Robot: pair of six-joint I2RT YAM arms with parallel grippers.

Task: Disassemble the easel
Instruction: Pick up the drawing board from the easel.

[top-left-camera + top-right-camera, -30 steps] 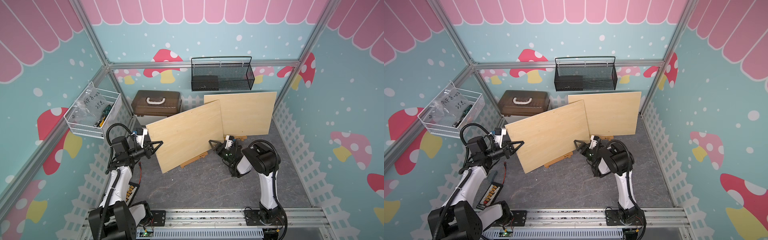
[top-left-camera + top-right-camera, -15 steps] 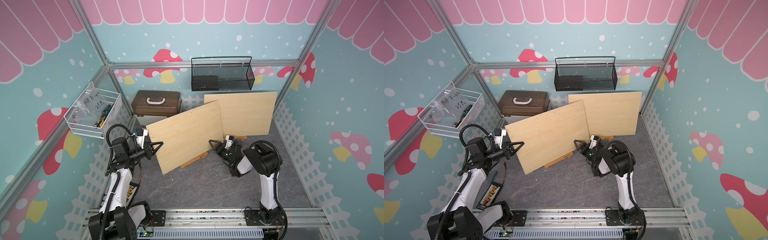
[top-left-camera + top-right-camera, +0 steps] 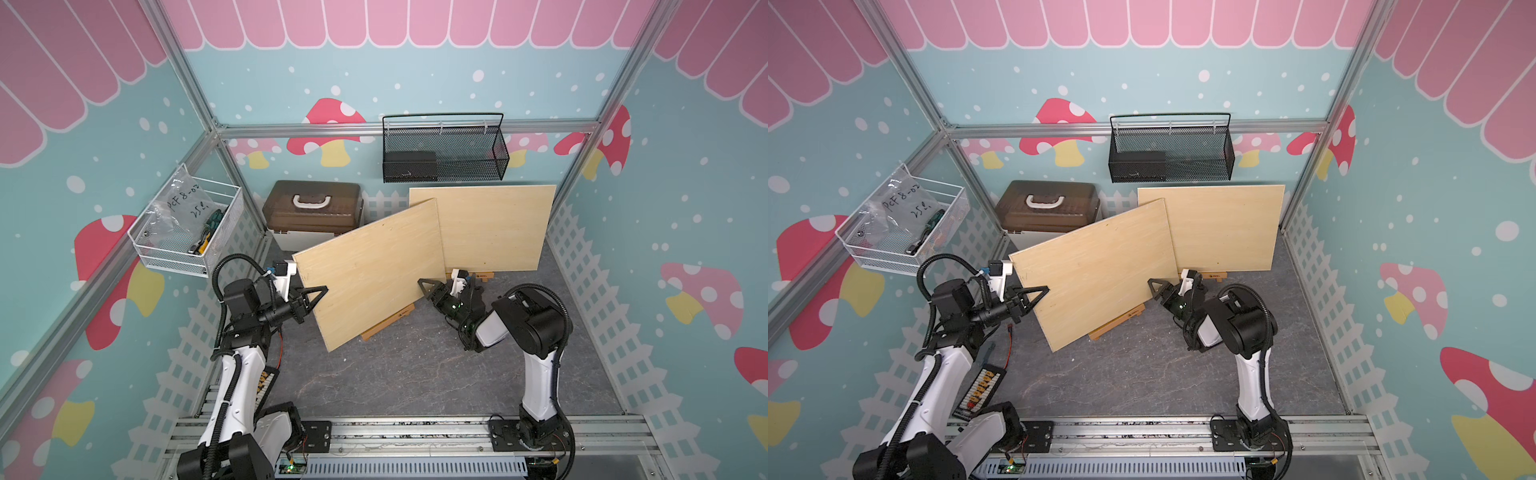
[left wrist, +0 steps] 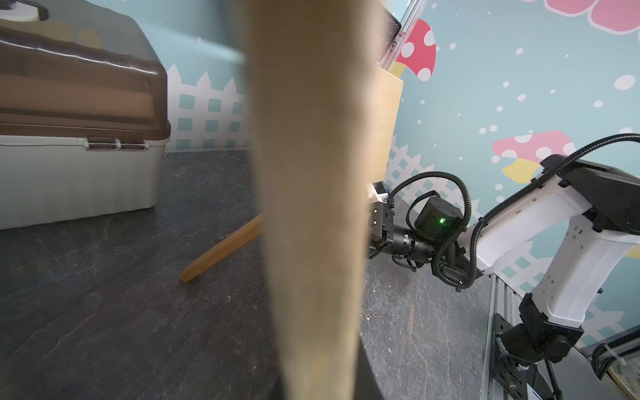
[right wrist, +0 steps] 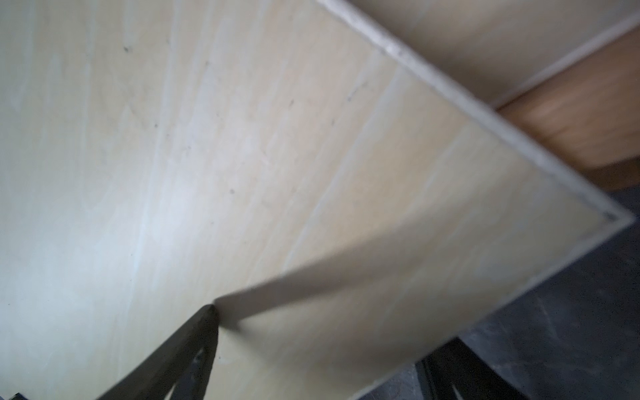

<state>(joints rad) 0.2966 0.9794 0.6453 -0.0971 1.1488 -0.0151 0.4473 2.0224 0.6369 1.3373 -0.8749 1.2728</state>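
Top views: grey floor (image 3: 415,374), mushroom walls (image 3: 332,83)

**A:** What do you read on the front board (image 3: 374,270)?
**B:** Pale plywood: matt, finely grained, with a raw, rough-cut edge.
**A:** And the easel rail (image 3: 388,322)?
**B:** Darker orange wood, smoother to your eye. The counter (image 3: 415,374) is dark, matt and stone-veined. The box lid (image 4: 69,79) is glossy translucent brown plastic. The basket (image 3: 457,153) is black metal mesh.

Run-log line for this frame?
left gripper shut on front board | right gripper open at its other edge | front board tilted | easel behind it
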